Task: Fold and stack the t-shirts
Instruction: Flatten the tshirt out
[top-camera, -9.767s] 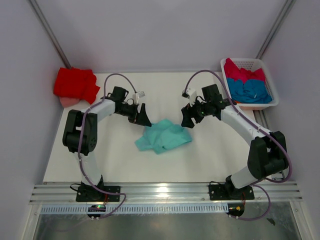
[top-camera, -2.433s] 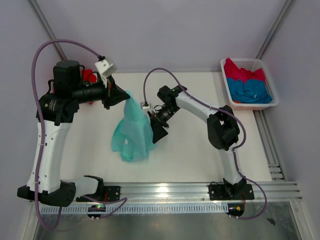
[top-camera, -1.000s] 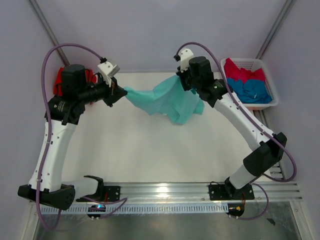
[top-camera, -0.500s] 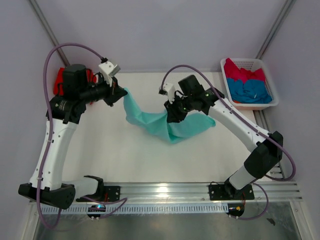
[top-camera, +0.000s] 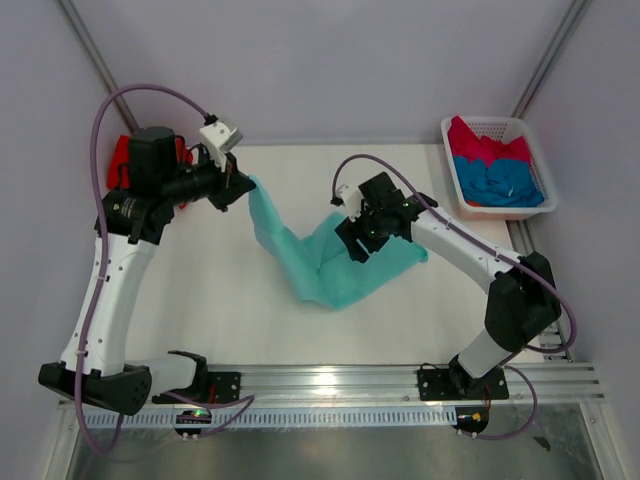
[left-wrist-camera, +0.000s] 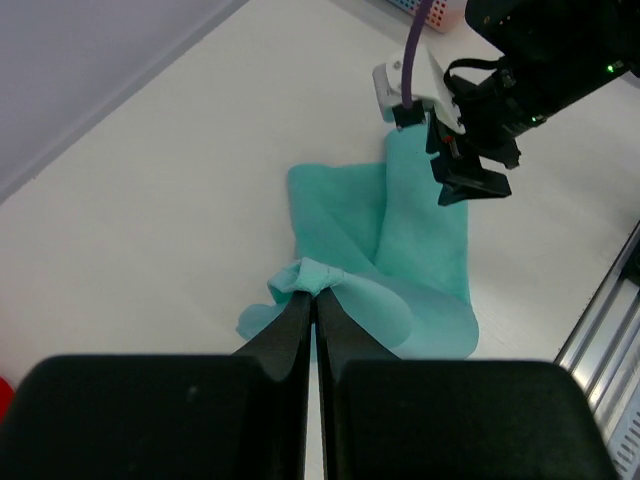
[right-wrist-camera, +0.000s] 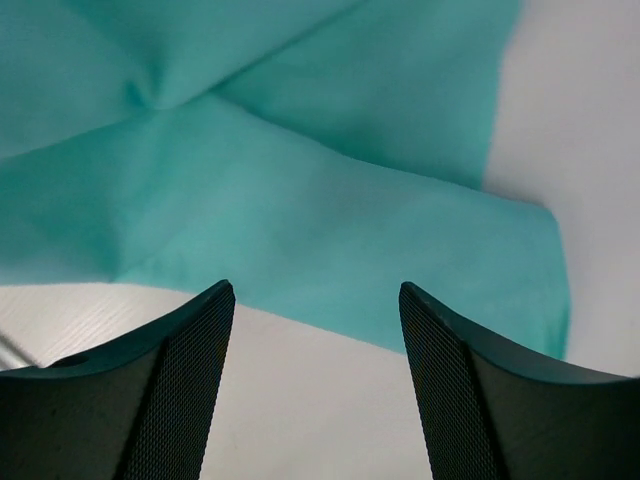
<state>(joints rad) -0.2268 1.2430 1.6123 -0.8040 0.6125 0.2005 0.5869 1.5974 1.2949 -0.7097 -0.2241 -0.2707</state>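
Observation:
A mint-teal t-shirt (top-camera: 340, 265) hangs by one corner from my left gripper (top-camera: 243, 186), which is shut on that bunched corner (left-wrist-camera: 316, 280) above the table's back left. The rest of the cloth trails down to the right and lies crumpled on the table. My right gripper (top-camera: 358, 243) hovers just over the shirt's right part, jaws open and nothing between the fingers (right-wrist-camera: 190, 340); teal cloth (right-wrist-camera: 300, 200) lies beyond them. A bright red t-shirt (top-camera: 120, 160) peeks out behind the left arm.
A white slatted basket (top-camera: 487, 121) at the back right holds a crimson-pink t-shirt (top-camera: 485, 145) and a blue one (top-camera: 505, 180). Grey walls close in on the left, back and right. A metal rail (top-camera: 330, 382) runs along the near edge.
My right gripper has opened and let go of the teal shirt, then dropped lower toward the table. The freed cloth has fallen onto the table. The left gripper has kept its hold.

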